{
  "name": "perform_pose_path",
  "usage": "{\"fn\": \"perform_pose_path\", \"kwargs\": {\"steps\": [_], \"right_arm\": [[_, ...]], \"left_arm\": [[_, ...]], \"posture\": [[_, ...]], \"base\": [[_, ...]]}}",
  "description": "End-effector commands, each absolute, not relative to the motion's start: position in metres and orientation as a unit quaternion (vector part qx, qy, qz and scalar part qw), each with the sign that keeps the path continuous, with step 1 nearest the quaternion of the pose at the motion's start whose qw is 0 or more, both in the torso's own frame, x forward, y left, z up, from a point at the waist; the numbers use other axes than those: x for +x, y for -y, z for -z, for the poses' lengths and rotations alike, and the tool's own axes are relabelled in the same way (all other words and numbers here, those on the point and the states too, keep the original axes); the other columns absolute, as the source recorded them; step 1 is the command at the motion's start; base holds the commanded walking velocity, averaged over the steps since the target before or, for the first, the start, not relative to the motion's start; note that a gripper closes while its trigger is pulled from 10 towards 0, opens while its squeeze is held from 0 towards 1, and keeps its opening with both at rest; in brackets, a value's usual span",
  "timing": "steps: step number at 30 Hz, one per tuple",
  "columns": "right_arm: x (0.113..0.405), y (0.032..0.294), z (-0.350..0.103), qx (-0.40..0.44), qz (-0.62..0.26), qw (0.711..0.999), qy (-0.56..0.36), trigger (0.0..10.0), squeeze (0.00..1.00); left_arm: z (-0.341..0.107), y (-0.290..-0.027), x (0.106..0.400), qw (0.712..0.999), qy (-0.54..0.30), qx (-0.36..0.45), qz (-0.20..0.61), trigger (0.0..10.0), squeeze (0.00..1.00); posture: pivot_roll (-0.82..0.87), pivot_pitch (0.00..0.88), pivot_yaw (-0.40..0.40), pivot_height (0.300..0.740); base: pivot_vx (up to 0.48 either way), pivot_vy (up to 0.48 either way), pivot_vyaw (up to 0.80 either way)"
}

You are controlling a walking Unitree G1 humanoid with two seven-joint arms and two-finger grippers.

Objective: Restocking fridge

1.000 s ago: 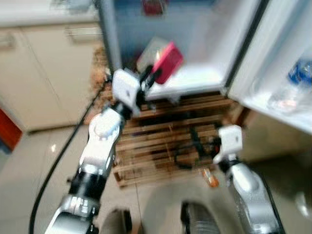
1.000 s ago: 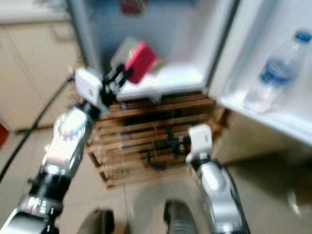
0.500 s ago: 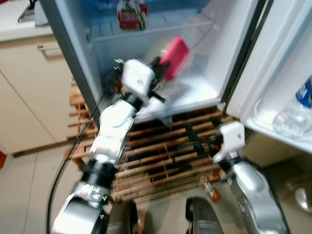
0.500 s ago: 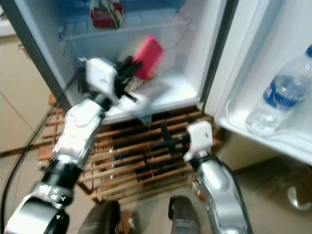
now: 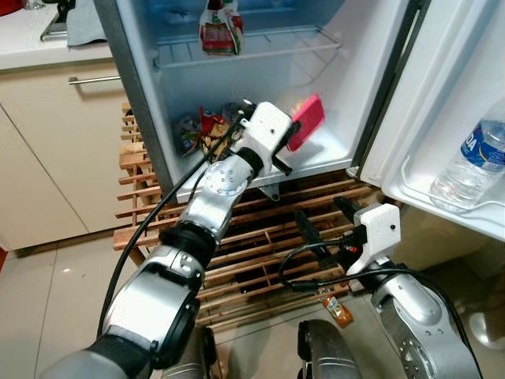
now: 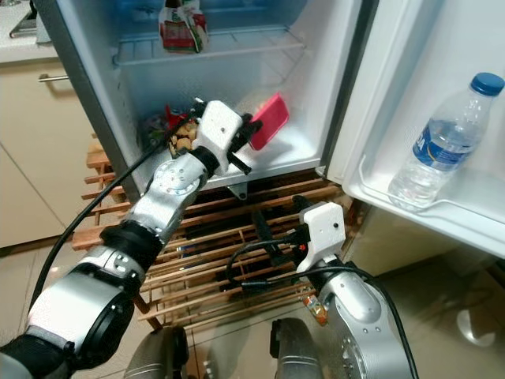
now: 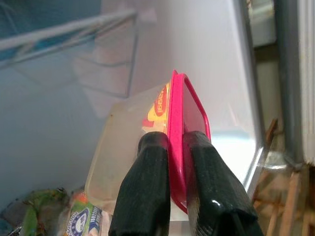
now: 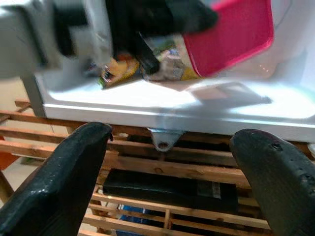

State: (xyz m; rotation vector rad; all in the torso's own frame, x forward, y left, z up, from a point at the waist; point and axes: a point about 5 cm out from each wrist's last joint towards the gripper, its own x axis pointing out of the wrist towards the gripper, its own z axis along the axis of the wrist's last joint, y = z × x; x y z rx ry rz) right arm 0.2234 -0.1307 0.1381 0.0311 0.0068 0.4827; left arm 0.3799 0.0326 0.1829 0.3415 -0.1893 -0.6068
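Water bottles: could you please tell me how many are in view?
1. The water bottle stands upright in the open fridge door's shelf, on the robot's right. Others may be hidden beyond the frame.

Box [image 7: 130, 142]: clear plastic w/ glossy pink lid [image 7: 184, 128]. Left tool [image 7: 172, 147] fingers glossy black. Fridge [image 5: 331, 150] smooth white inside, wire shelf [image 5: 245, 49]. Pallet [image 5: 260, 237] rough wood. Floor [image 5: 47, 300] shiny tile.

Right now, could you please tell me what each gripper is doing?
Left gripper: shut on the pink lid of a clear food container, inside the fridge.
Right gripper: open, holding nothing, low by the wooden rack.
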Motion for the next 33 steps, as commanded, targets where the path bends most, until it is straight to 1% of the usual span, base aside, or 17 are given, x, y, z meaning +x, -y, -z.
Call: {"fn": "perform_pose_path", "kwargs": {"steps": [1,3,6,8,10,11,12,13,21,22,24,25,26,30,31,32,33], "right_arm": [[0.22,0.128,-0.148,0.017,-0.247,0.969,0.005,10.0,0.0],[0.218,0.127,-0.152,0.016,-0.249,0.968,0.006,10.0,0.0],[0.202,0.129,-0.16,0.01,-0.251,0.968,-0.003,10.0,0.0],[0.198,0.129,-0.16,0.01,-0.25,0.968,-0.009,10.0,0.0],[0.19,0.129,-0.161,0.008,-0.251,0.968,-0.019,10.0,0.0],[0.186,0.128,-0.161,0.009,-0.252,0.967,-0.024,10.0,0.0],[0.183,0.126,-0.161,0.01,-0.254,0.967,-0.029,10.0,0.0],[0.18,0.125,-0.161,0.01,-0.255,0.966,-0.032,10.0,0.0],[0.173,0.121,-0.165,0.023,-0.252,0.966,-0.048,10.0,0.0],[0.172,0.122,-0.165,0.023,-0.252,0.966,-0.051,10.0,0.0],[0.171,0.122,-0.164,0.021,-0.251,0.966,-0.054,10.0,0.0],[0.171,0.122,-0.164,0.021,-0.251,0.966,-0.054,10.0,0.0],[0.17,0.122,-0.165,0.02,-0.25,0.966,-0.058,10.0,0.0],[0.17,0.122,-0.164,0.019,-0.247,0.967,-0.062,10.0,0.0],[0.172,0.123,-0.163,0.018,-0.245,0.967,-0.064,10.0,0.0],[0.173,0.123,-0.162,0.017,-0.245,0.967,-0.064,10.0,0.0],[0.173,0.123,-0.162,0.017,-0.245,0.967,-0.064,10.0,0.0]], "left_arm": [[-0.192,-0.032,0.385,0.934,0.103,0.187,0.287,10.0,0.0],[-0.195,-0.033,0.388,0.935,0.103,0.194,0.28,10.0,0.0],[-0.207,-0.03,0.393,0.932,0.117,0.214,0.267,10.0,0.0],[-0.21,-0.028,0.393,0.931,0.12,0.218,0.266,10.0,0.0],[-0.213,-0.021,0.392,0.926,0.126,0.223,0.278,10.0,0.0],[-0.214,-0.018,0.392,0.923,0.129,0.228,0.282,10.0,0.24],[-0.215,-0.016,0.392,0.921,0.13,0.24,0.277,10.0,0.73],[-0.217,-0.014,0.393,0.92,0.13,0.25,0.27,10.0,1.0],[-0.227,-0.013,0.397,0.914,0.142,0.302,0.23,10.0,1.0],[-0.231,-0.017,0.4,0.906,0.153,0.333,0.21,10.0,1.0],[-0.236,-0.022,0.402,0.898,0.163,0.363,0.19,10.0,1.0],[-0.236,-0.022,0.402,0.898,0.163,0.363,0.19,10.0,1.0],[-0.247,-0.031,0.406,0.888,0.182,0.394,0.152,10.0,1.0],[-0.262,-0.041,0.41,0.883,0.204,0.406,0.113,10.0,1.0],[-0.267,-0.043,0.411,0.889,0.212,0.393,0.103,10.0,1.0],[-0.269,-0.044,0.411,0.895,0.213,0.378,0.104,10.0,0.07],[-0.269,-0.044,0.411,0.895,0.213,0.378,0.104,10.0,0.07]], "posture": [[-0.32,0.009,0.03,0.627],[-0.33,0.023,0.027,0.627],[-0.39,0.075,0.007,0.627],[-0.39,0.081,0.005,0.627],[-0.41,0.108,-0.005,0.627],[-0.41,0.112,-0.006,0.627],[-0.42,0.125,-0.008,0.627],[-0.42,0.131,-0.01,0.627],[-0.43,0.159,-0.022,0.627],[-0.43,0.162,-0.024,0.627],[-0.44,0.162,-0.026,0.627],[-0.44,0.162,-0.026,0.627],[-0.44,0.162,-0.026,0.627],[-0.43,0.155,-0.028,0.627],[-0.42,0.153,-0.03,0.627],[-0.42,0.15,-0.033,0.627],[-0.42,0.15,-0.033,0.627]], "base": [[0.0,0.0,0.0],[0.0,0.0,0.0],[0.0,0.0,0.0],[0.0,0.0,0.0],[0.0,0.0,0.0],[0.0,0.0,0.0],[0.0,0.0,0.0],[0.0,0.0,0.0],[0.0,0.0,0.0],[0.0,0.0,0.0],[0.0,0.0,0.0],[0.0,0.0,0.0],[0.0,0.0,0.0],[0.0,0.0,0.0],[0.0,0.0,0.0],[0.0,0.0,0.0],[0.0,0.0,0.0]]}}
